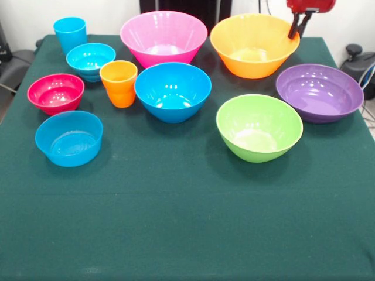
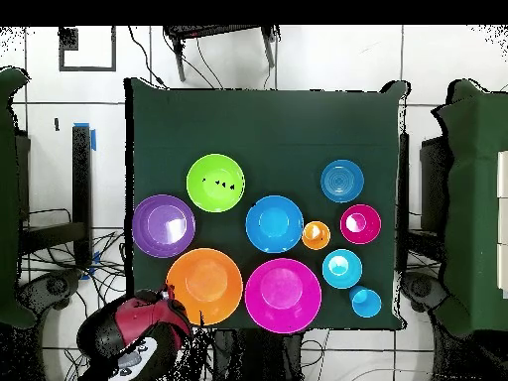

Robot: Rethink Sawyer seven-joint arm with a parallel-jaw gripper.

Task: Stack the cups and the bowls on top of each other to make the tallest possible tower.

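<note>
Nothing stacked yet. All the pieces sit apart on the green table (image 1: 187,222), each upright with its mouth up, spread in a loose cluster toward the robot's side. My guess is they are laid out singly so each can be picked on its own.

Big bowls: orange bowl (image 1: 254,44) at the far side, pink bowl (image 1: 163,37) beside it, blue bowl (image 1: 173,91) in the middle, green bowl (image 1: 259,127) nearest the camera, purple bowl (image 1: 319,92) off to one side. Small pieces grouped at the other side: red bowl (image 1: 55,92), a shallow light blue bowl (image 1: 69,138) in front of it, a second light blue bowl (image 1: 90,61) behind. The orange cup (image 1: 119,83) stands just beside the blue bowl, close enough that I cannot tell whether they touch. The light blue cup (image 1: 70,33) is at the far corner, partly behind the second small bowl.

The gripper (image 1: 297,27) hangs at the far rim of the orange bowl, dark fingers (image 1: 293,29) pointing down into it. They look narrow, close together, but whether they pinch the rim or merely hover beside it I cannot tell. A likely reading: the orange bowl is the first piece wanted, the widest base for a tower.

The arm is cut off at the top edge of the front view; only the red wrist shows. From overhead the arm (image 2: 139,332) bulks over the table edge.
</note>
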